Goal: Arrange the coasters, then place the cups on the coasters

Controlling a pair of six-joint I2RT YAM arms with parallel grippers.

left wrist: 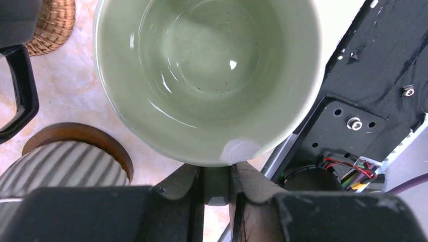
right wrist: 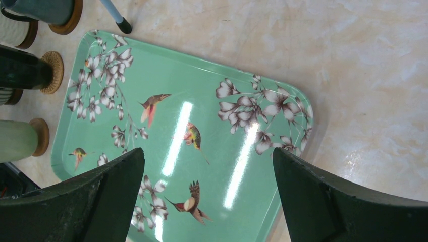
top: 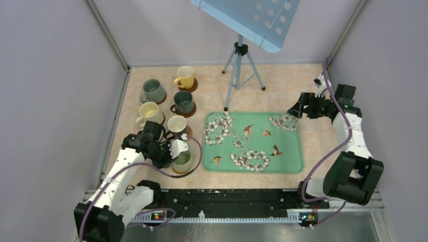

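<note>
My left gripper [left wrist: 217,174] is shut on the handle of the pale green cup [left wrist: 207,75], low at the table's front left [top: 181,162]. In the right wrist view this cup [right wrist: 17,140] has its base against a brown coaster [right wrist: 40,136]. Beside it stands the ribbed grey cup [left wrist: 60,166] on a coaster [left wrist: 83,136]. The yellow [top: 185,77], grey [top: 153,91], dark green [top: 184,102], cream [top: 150,112] and black cups [top: 177,125] stand behind on coasters. My right gripper [right wrist: 208,156] hangs open over the tray, holding nothing.
The green floral tray [top: 290,151] lies mid-table with nothing on it. A tripod [top: 241,65] stands behind it, one leg foot near the tray's far corner [right wrist: 123,25]. The black cup sits on a woven coaster [left wrist: 50,25]. The black base rail [left wrist: 363,101] runs close to the held cup.
</note>
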